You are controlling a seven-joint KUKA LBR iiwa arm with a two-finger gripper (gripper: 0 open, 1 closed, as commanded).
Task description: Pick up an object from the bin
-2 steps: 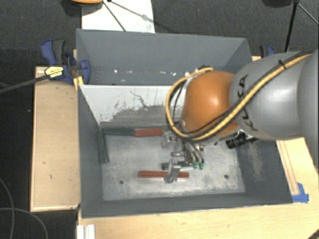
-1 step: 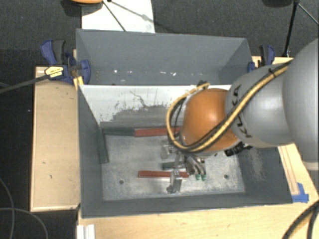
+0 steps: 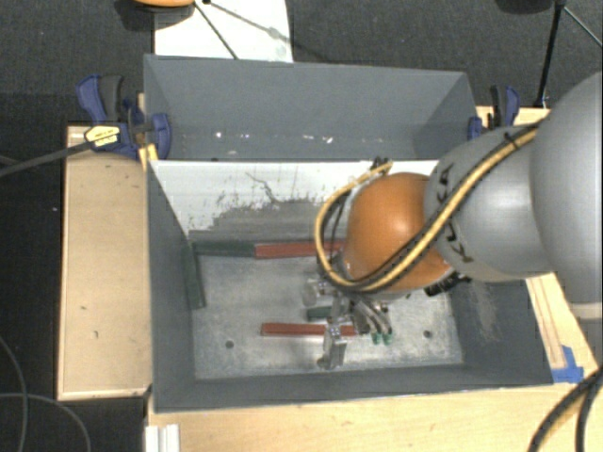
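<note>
My gripper [image 3: 330, 345] is low over the front middle of the bin floor, under the orange dome on the wrist. It sits at the right end of a flat red-brown stick [image 3: 292, 329] that lies left to right on the floor. The stick's right end runs in under the gripper's metal parts and is partly hidden. A small green piece [image 3: 382, 338] shows just to the right of the gripper.
A second red-brown stick [image 3: 283, 250] lies along the foot of the back wall. A dark green bar [image 3: 222, 248] lies to its left, and another dark green bar [image 3: 194, 282] runs along the left wall. The arm covers the bin's right half.
</note>
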